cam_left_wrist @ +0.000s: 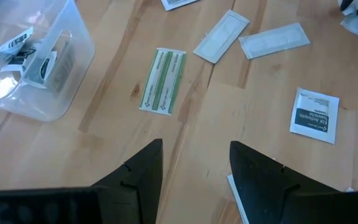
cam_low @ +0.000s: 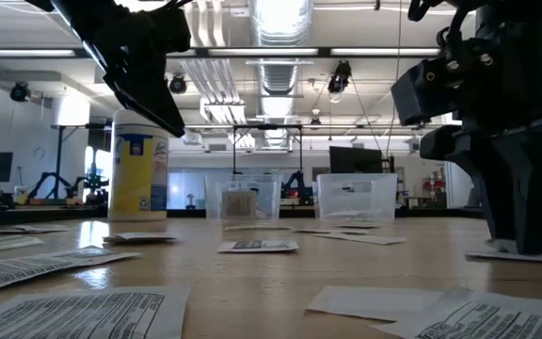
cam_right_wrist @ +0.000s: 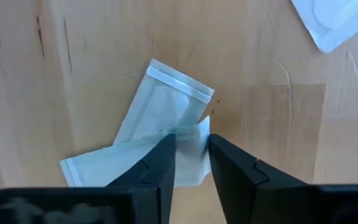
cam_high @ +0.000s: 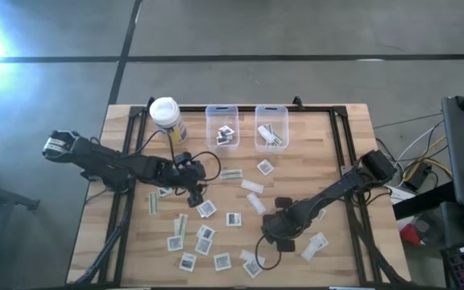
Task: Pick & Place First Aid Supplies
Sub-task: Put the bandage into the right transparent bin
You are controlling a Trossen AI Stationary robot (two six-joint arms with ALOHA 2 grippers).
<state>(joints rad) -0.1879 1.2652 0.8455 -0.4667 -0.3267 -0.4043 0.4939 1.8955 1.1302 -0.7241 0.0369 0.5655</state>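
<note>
We see the right gripper (cam_right_wrist: 191,158) pinching a pale packet (cam_right_wrist: 160,124) on the table (cam_right_wrist: 278,124). The left gripper (cam_left_wrist: 194,168) hovers, fingers spread.

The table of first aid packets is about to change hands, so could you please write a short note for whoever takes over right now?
Right gripper: down at the table's front right, fingers closing on a white strip packet, not lifted.
Left gripper: open, empty, hovering near the greenish strip packet.
Done: some packets lie in the two clear bins.
Left: many loose packets across the table.
</note>
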